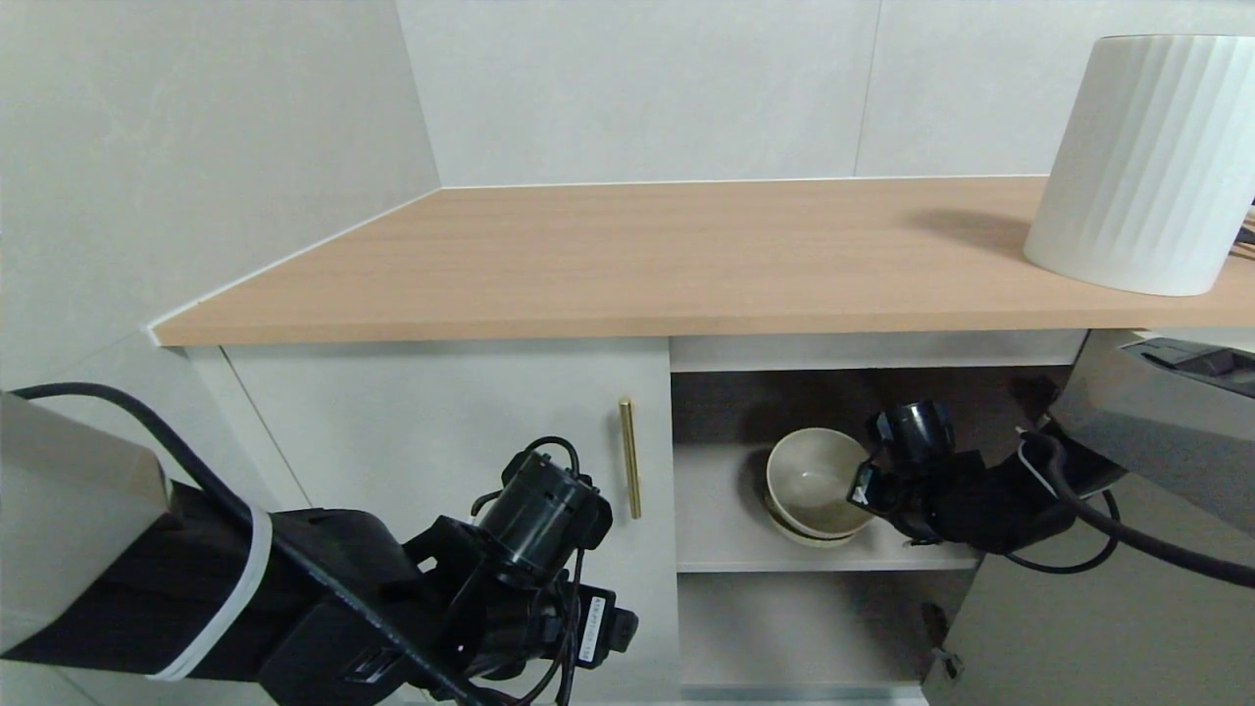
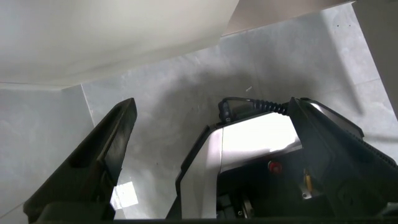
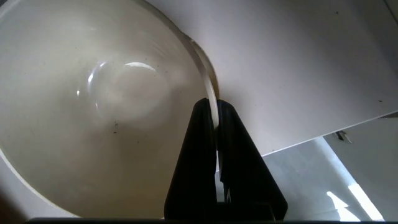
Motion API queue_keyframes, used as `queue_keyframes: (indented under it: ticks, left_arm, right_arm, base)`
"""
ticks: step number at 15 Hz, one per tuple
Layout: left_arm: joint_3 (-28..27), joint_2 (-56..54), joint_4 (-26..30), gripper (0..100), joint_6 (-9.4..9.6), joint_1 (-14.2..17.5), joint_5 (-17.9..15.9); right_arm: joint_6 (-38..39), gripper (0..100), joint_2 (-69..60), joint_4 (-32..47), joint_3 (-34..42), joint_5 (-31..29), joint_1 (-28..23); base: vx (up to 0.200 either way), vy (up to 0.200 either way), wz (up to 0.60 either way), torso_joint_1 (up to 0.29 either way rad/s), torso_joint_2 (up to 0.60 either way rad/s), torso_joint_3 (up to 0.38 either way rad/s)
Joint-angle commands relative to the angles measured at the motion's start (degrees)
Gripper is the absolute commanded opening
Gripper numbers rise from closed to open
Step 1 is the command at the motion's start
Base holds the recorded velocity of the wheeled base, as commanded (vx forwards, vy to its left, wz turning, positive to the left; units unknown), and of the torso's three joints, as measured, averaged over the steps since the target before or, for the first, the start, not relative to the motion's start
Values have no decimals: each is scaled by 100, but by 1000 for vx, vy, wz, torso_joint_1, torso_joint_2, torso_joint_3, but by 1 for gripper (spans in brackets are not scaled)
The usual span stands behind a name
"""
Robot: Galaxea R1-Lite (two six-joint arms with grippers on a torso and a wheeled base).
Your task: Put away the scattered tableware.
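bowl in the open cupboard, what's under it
The rim of a second dish peeks out beneath the bowl, both on the cupboard shelf. The rest of that dish is covered, so its kind is unclear. The right gripper, jaws shut, pinches the bowl's rim.

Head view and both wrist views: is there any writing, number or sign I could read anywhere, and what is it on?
A white label on the left arm's wrist: printed lines, too small to read.
No writing seen on the bowl, the cupboard door or the ribbed white container.
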Motion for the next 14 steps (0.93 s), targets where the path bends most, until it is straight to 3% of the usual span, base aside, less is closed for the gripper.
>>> queue_keyframes:
  ticks: [1, 4, 5, 12, 14]
  left_arm:
    - [0, -11, -1, 100, -5, 1, 1]
    - [0, -11, -1, 100, 3, 1, 1]
    - [0, -11, -1, 100, -5, 1, 1]
    - [0, -20, -1, 100, -5, 18, 19]
    - [-9, -204, -1, 100, 3, 141, 168]
  right_arm:
    - [-6, 0, 22, -1, -6, 1, 12]
    - [-6, 0, 31, -1, -14, 1, 12]
    - [-6, 100, 31, -1, -14, 1, 12]
    - [-15, 100, -13, -1, 3, 1, 29]
    - [-15, 100, -303, 61, 118, 1, 99]
  base:
    - [0, 0, 0, 0, 0, 0]
    - [0, 0, 0, 0, 0, 0]
    - [0, 0, 0, 0, 0, 0]
    - [0, 0, 0, 0, 0, 0]
    - [0, 0, 0, 0, 0, 0]
